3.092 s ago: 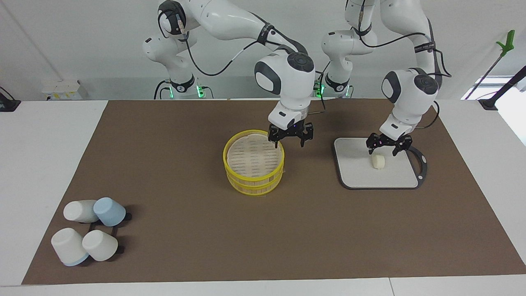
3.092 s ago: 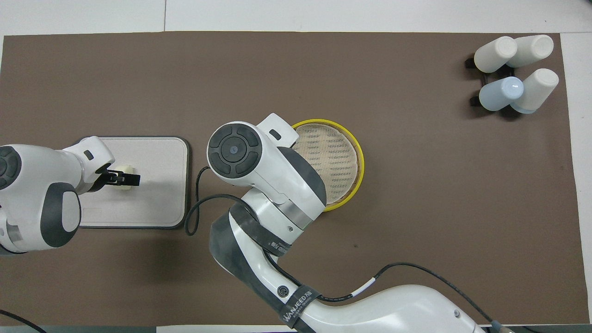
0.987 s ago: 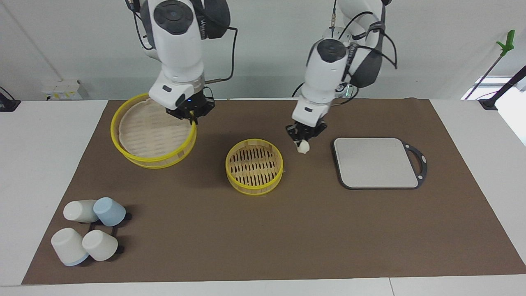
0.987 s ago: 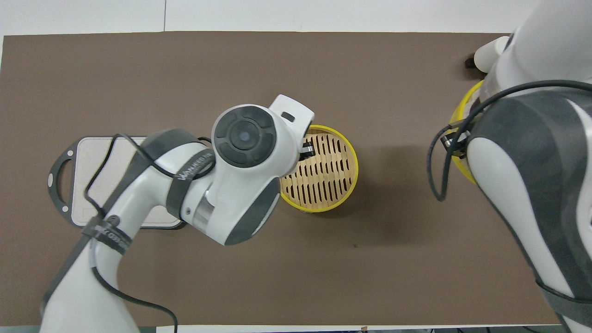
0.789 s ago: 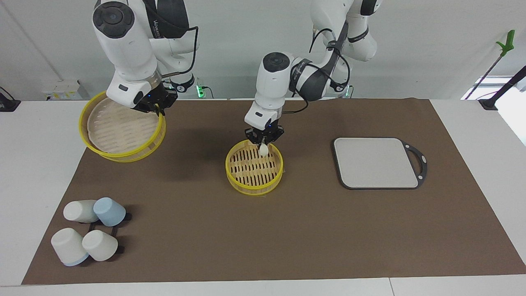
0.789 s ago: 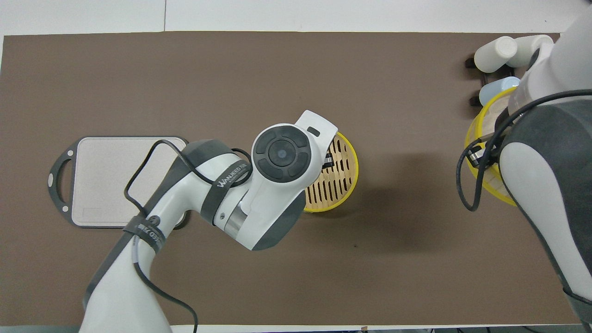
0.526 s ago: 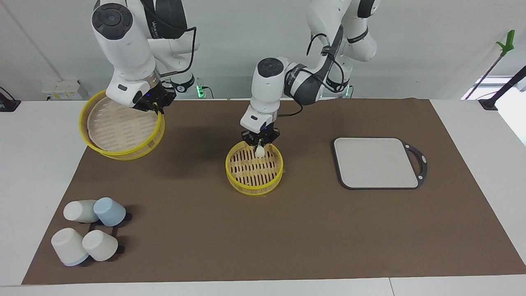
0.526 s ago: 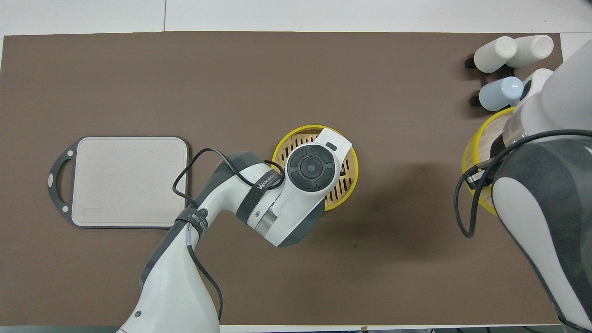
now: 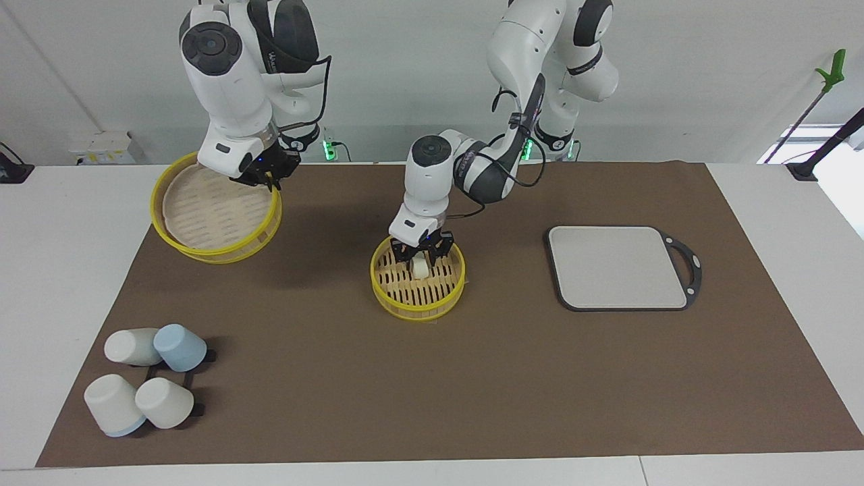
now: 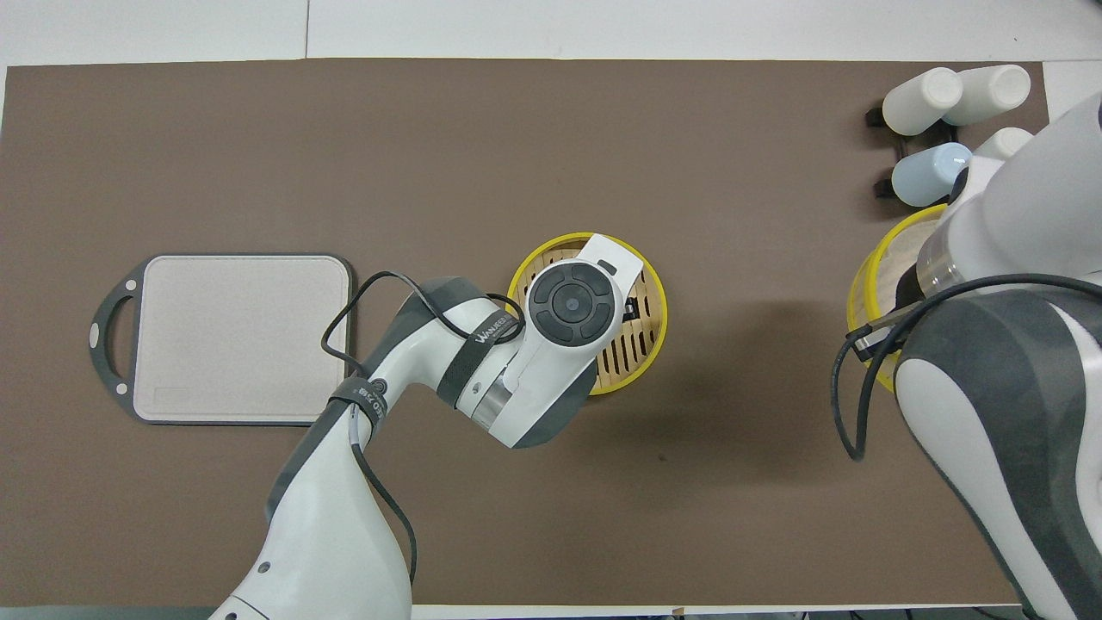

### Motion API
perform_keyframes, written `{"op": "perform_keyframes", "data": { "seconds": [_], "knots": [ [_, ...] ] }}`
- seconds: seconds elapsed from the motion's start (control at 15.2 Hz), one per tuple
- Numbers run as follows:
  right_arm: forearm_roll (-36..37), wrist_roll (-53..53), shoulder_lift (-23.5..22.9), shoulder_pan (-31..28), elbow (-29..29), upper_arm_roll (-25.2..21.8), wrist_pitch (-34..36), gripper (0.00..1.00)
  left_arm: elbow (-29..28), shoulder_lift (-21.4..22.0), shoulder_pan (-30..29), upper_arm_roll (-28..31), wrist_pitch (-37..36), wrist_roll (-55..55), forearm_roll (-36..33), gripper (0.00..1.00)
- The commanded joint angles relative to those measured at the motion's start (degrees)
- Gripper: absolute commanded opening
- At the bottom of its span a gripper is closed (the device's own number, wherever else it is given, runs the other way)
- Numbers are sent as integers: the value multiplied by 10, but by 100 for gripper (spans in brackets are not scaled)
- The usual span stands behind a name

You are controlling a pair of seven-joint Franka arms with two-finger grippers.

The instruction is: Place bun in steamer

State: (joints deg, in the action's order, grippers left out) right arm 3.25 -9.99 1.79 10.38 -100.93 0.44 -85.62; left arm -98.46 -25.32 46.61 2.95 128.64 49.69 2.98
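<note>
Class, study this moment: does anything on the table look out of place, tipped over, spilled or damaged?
Nothing does: the four cups stand upside down on a black rack at the right arm's end. The bun sits in the steamer between the left gripper's fingers; the right gripper holds the lid aloft.

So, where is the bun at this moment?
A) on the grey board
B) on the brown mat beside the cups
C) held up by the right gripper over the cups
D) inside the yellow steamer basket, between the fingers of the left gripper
D: in the facing view the bun sits inside the steamer, with the left gripper low over it, fingers on either side; the board is bare.
</note>
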Motion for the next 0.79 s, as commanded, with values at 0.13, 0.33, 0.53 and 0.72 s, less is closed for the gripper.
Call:
{"op": "perform_keyframes", "data": {
  "seconds": [0.13,0.33,0.53,0.72],
  "knots": [
    [-7,15,17,-3,-19,2,-49,0,-9,115,-72,-1,-129,-8,-3,100],
    [-8,93,8,39,-15,5,-86,0,-3,172,-131,2,-212,-58,-4,100],
    [-53,261,-66,117,59,6,-112,0,-2,217,-218,4,-270,-158,-5,100],
    [-46,372,-181,190,185,5,-117,0,2,245,-295,6,-319,-278,-10,100]
  ]
}}
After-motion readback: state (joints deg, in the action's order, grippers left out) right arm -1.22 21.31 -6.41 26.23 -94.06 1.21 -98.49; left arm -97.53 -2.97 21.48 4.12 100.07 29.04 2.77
